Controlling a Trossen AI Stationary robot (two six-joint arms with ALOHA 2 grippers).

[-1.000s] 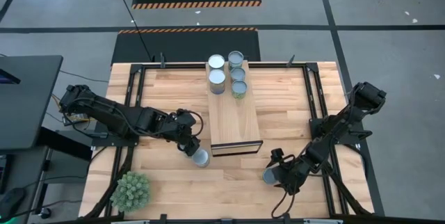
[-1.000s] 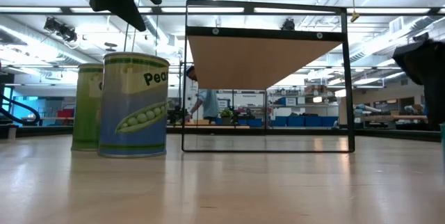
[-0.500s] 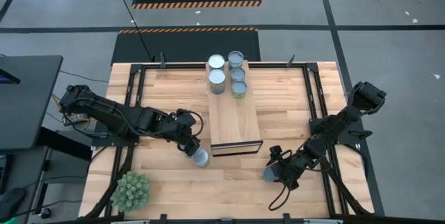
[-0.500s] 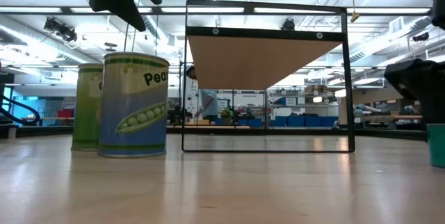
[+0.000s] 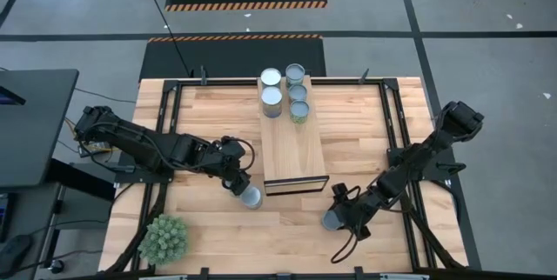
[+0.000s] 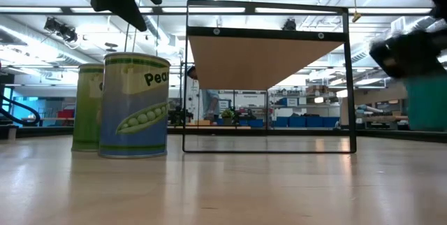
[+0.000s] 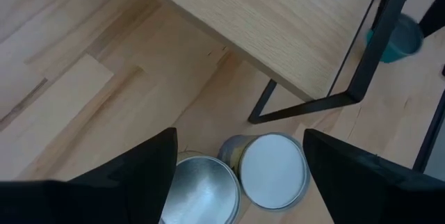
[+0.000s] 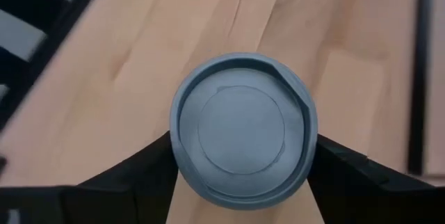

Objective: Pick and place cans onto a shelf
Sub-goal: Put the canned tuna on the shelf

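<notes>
Right fingers (image 8: 240, 182): we see them clamped on a can (image 8: 242, 137), lifted, 5 o'clock off the shelf (image 5: 293, 145).
Left fingers (image 7: 236, 175): spread wide over two counter cans (image 7: 271, 168).
Shelf: five cans (image 5: 285, 89), 12 o'clock end.

Robotics lab, hazard-striped floor mats (image 5: 245, 5), strip-lit hall with blue bins (image 6: 297, 121)
</notes>
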